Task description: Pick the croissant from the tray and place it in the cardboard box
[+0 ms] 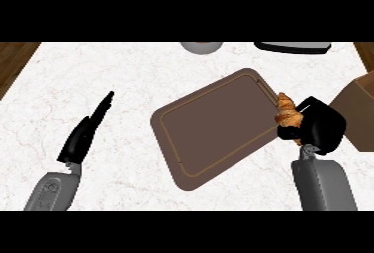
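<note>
Croissant point(287, 111) partly hidden by right hand point(321, 126); box point(359, 111) cut off at edge.

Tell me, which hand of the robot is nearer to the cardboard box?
The right hand: it holds the croissant just left of the cardboard box. The left hand rests far left, beyond the tray.

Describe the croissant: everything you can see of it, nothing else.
The croissant is golden-brown with darker ridged bands, like a baked pastry. It stands roughly lengthwise up the view, just past the right edge of the brown tray, not lying flat on it. The right robot hand is curled round its lower part and hides it; only the upper end and left side show. The cardboard box is further right, not touching it.
</note>
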You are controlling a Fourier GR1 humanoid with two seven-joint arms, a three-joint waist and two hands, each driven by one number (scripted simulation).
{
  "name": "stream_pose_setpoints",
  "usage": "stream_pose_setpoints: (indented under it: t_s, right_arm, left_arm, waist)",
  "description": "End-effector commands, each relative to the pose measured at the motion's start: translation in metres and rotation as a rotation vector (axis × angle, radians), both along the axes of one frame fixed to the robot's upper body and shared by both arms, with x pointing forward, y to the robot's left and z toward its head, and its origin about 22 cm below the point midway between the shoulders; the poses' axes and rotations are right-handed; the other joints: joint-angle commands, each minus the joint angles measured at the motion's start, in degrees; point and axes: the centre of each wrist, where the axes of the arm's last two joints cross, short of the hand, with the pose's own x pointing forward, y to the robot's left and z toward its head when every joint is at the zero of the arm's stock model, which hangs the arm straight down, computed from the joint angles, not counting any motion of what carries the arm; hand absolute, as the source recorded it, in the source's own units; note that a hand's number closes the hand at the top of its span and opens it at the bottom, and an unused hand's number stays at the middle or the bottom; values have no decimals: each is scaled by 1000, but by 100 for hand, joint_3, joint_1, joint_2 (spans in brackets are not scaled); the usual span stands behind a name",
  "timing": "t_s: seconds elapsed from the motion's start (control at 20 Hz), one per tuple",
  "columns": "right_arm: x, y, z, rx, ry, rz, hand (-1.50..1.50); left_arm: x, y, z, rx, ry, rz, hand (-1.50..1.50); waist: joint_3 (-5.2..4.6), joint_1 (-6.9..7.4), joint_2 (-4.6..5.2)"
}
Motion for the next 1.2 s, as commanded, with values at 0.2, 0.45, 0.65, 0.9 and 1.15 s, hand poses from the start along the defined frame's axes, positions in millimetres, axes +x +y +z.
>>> stream_pose_setpoints:
  t_s: [0.2,0.45,0.65,0.9,1.15]
  right_arm:
    - [90,20,134,-192,12,-383,150]
    - [117,51,185,-192,-1,-508,150]
    - [129,40,184,-181,-55,-565,150]
    - [130,6,202,-171,-59,-615,150]
    - [127,-22,181,-156,7,-656,150]
  left_arm:
    - [7,0,5,-10,18,9,0]
    - [-5,-1,-12,-2,21,28,0]
    - [-8,9,-9,-12,19,54,0]
    - [-6,30,-8,0,46,81,0]
    - [-16,34,-11,19,18,78,0]
  waist:
    - [32,-19,-77]
    - [44,-195,-100]
    - [52,-274,-109]
    - [52,-419,-134]
    - [52,-457,-151]
